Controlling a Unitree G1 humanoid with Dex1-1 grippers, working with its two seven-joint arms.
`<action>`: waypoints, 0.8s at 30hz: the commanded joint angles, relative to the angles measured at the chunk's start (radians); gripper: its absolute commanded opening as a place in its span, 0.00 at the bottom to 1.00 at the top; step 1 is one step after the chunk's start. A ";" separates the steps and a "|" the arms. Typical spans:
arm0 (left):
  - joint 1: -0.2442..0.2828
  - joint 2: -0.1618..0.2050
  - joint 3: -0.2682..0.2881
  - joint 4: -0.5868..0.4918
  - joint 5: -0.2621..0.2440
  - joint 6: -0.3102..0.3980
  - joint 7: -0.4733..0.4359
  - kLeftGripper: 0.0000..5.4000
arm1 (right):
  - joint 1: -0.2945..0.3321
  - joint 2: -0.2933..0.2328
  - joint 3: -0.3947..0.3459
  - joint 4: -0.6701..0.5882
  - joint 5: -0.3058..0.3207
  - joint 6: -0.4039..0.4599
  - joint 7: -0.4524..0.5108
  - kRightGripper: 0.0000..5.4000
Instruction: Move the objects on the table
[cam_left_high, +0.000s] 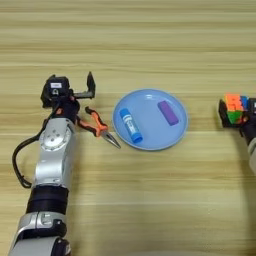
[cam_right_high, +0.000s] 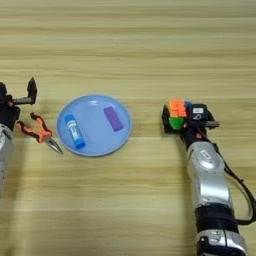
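The tabletop (cam_left_high: 150, 40) lies bare across its whole far half and along the near edge. One light-blue plate (cam_left_high: 150, 137) sits mid-table, holding one glue stick (cam_left_high: 130, 125) and one purple block (cam_left_high: 168, 112), apart from each other. One pair of pliers (cam_left_high: 98, 126) lies just left of the plate, beside the left gripper (cam_left_high: 75, 89) — jaws spread, grasping nothing. The right gripper (cam_right_high: 176, 120) has its jaws clenched on one puzzle cube (cam_right_high: 177, 113), well right of the plate. Only the right eye view shows the right arm whole; the left eye view shows the left arm whole.
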 joint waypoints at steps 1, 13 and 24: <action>0.003 -0.004 -0.001 -0.005 0.003 0.007 0.003 1.00 | -0.030 0.002 0.003 0.050 0.021 -0.003 0.018 0.99; 0.002 -0.003 0.000 -0.002 0.002 0.006 0.003 1.00 | -0.066 -0.001 0.002 0.162 0.036 -0.023 0.035 0.91; 0.001 -0.003 0.000 0.000 0.002 0.005 0.002 1.00 | -0.071 -0.002 0.004 0.170 0.035 -0.047 0.035 0.65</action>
